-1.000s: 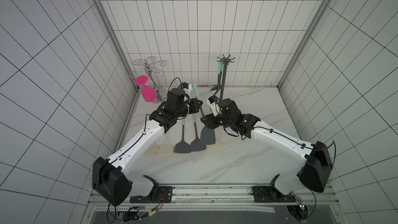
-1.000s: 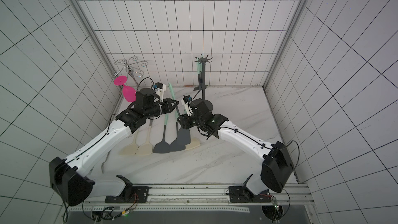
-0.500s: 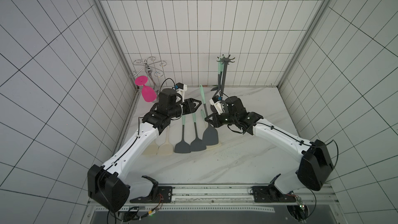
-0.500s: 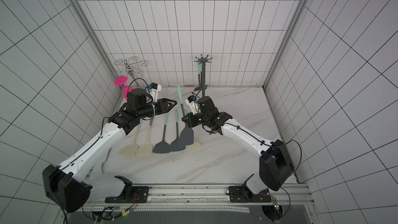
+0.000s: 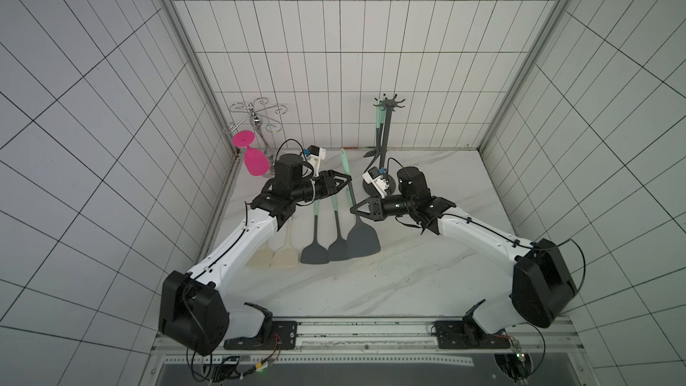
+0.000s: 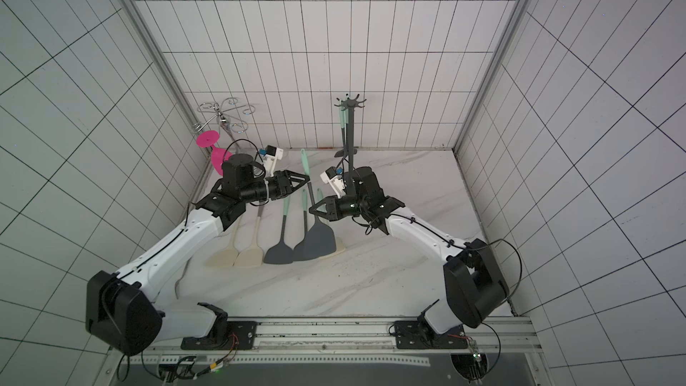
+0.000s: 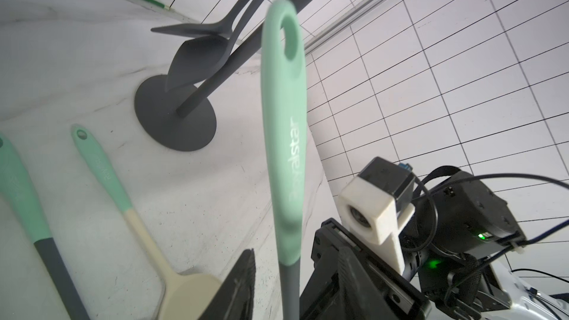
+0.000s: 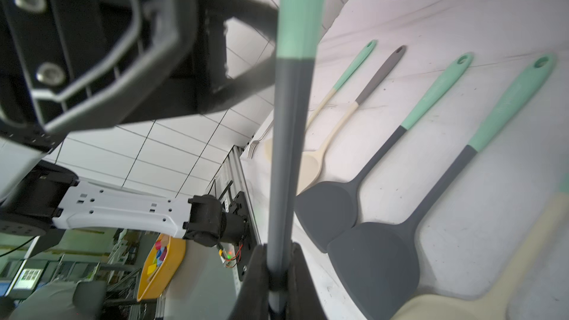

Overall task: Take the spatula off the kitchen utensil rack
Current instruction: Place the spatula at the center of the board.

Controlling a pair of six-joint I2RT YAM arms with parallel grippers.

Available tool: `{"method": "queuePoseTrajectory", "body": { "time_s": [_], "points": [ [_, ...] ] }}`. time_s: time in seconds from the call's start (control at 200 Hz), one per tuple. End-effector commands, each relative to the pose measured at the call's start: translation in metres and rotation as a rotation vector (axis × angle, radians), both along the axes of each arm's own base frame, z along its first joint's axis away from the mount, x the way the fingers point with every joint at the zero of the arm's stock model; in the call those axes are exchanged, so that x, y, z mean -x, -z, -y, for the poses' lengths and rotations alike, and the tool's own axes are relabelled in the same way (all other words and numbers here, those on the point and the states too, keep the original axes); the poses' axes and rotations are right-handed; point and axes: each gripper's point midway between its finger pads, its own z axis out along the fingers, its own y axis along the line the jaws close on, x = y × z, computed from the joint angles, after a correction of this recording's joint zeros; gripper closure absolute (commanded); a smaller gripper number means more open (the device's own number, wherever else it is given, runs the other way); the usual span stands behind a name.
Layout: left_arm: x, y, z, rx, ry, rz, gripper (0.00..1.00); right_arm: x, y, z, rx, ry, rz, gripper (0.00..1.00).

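spatula (image 5: 362, 243): grey blade, mint handle, up off the table (image 5: 427, 272) between the arms, clear of the kitchen utensil rack (image 5: 389, 105), near its base
right gripper (image 5: 353, 209): fingers (image 8: 303, 278) clamped tight on the grey shaft below the mint handle; carries the weight alone
left gripper (image 5: 347, 180): fingers (image 7: 240, 284) partly apart, flanking the mint handle, no squeeze visible; probably a handover pose
hung spatulas (image 7: 197, 63): 2, blades down on the rack hooks, at the back of the table
laid spatulas (image 5: 314, 252): 5 flat in a row, 3 cream, 2 grey, handles toward the back wall; probably the drop row
spatula count: 8 (1 held, 2 hung, 5 laid)
chrome glass holder (image 5: 256, 120): 1, back corner
pink glass (image 5: 252, 157): 1, hung upside down on it
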Motion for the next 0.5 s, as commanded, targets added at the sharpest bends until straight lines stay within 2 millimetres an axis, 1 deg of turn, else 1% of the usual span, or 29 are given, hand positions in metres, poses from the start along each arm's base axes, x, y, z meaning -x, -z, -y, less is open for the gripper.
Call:
{"method": "queuePoseTrajectory", "body": {
  "time_s": [0.0, 0.15, 0.265, 0.305, 0.4, 0.415, 0.43, 0.475, 0.495],
  "points": [
    [-0.004, -0.016, 0.003, 0.092, 0.081, 0.054, 0.58, 0.015, -0.007, -0.001, -0.051, -0.079, 0.000, 1.00],
    [-0.015, -0.023, 0.007, 0.161, 0.114, 0.054, 0.62, 0.018, -0.003, -0.002, -0.049, -0.104, -0.019, 1.00],
    [-0.020, -0.020, 0.014, 0.189, 0.155, 0.016, 0.68, 0.018, -0.004, -0.004, -0.052, -0.118, -0.032, 1.00],
    [-0.020, -0.019, 0.015, 0.191, 0.163, 0.004, 0.74, 0.018, -0.004, -0.004, -0.052, -0.119, -0.034, 1.00],
    [-0.022, -0.016, 0.014, 0.192, 0.160, -0.010, 0.97, 0.013, 0.000, -0.001, -0.017, -0.084, -0.032, 1.00],
    [-0.021, -0.015, 0.014, 0.189, 0.159, -0.013, 1.00, 0.012, 0.002, 0.000, -0.001, -0.073, -0.032, 0.97],
    [-0.021, -0.015, 0.013, 0.185, 0.153, -0.015, 1.00, 0.009, 0.004, 0.001, 0.018, -0.053, -0.026, 0.92],
    [-0.023, -0.010, 0.009, 0.160, 0.124, -0.028, 1.00, 0.000, 0.011, 0.008, 0.089, 0.015, -0.011, 0.68],
    [-0.023, -0.006, 0.006, 0.140, 0.106, -0.034, 1.00, -0.005, 0.015, 0.013, 0.131, 0.057, -0.004, 0.62]
  ]
}}
